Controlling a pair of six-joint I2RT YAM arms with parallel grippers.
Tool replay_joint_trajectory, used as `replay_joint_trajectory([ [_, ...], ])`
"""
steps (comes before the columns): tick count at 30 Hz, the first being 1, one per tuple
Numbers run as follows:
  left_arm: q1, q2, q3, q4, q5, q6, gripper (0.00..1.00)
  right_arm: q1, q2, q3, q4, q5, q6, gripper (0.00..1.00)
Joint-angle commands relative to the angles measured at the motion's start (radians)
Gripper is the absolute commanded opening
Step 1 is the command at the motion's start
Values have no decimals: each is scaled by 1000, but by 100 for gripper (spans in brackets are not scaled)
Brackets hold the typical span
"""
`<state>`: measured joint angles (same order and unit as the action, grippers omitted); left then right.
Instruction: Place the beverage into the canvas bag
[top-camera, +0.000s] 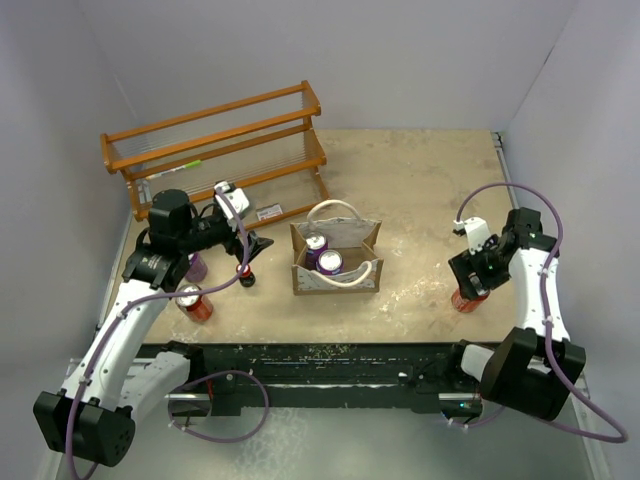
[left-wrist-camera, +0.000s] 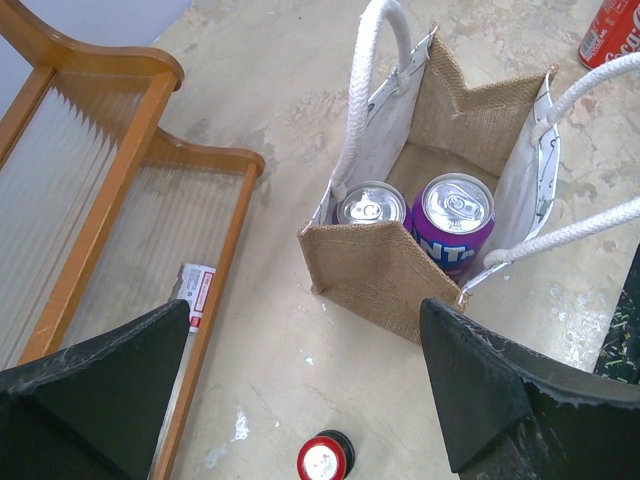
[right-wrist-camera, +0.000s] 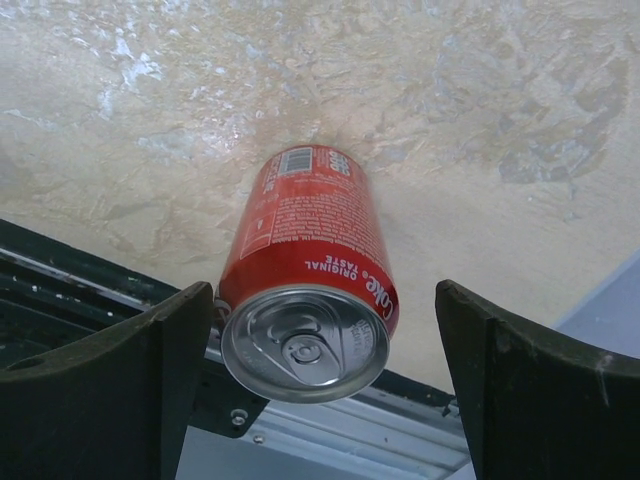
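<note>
The canvas bag stands upright mid-table with two purple cans inside; it also shows in the left wrist view, both can tops visible. My left gripper is open and empty, left of the bag, above a small red-capped bottle. My right gripper is open, its fingers on either side of an upright red Coke can near the table's front right edge. The right finger stands clear of the can.
A wooden rack stands at the back left. A red can and a purple can stand by the left arm. A paper label lies by the rack. A black rail runs along the front edge.
</note>
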<state>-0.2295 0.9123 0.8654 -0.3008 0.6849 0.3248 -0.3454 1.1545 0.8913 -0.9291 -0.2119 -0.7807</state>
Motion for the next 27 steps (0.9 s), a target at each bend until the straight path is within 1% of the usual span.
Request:
replay_joint_trajectory([
  [1, 7, -20, -8, 47, 33, -4, 99, -11, 14, 5, -8, -75, -31, 91],
  [5, 8, -27, -10, 47, 29, -5, 99, -15, 31, 5, 3, -90, -29, 84],
  [7, 7, -28, -8, 45, 30, -4, 99, -17, 41, 5, 10, -93, -25, 78],
  [10, 8, -26, -8, 48, 29, 0, 99, -19, 48, 7, 10, -97, -22, 74],
  [12, 7, -26, -9, 49, 29, 2, 99, -20, 46, 6, 10, -97, -21, 75],
  [15, 7, -19, -7, 52, 31, 2, 99, -21, 34, -3, 10, -89, -23, 81],
  [19, 7, -6, 0, 53, 30, 8, 99, -24, 18, -19, 19, -66, -25, 82],
  [24, 7, 7, 3, 51, 31, 10, 99, -30, 16, -17, 12, -64, -32, 81],
  [27, 7, 2, -6, 51, 30, 13, 99, -31, 11, -15, 2, -69, -33, 76],
])
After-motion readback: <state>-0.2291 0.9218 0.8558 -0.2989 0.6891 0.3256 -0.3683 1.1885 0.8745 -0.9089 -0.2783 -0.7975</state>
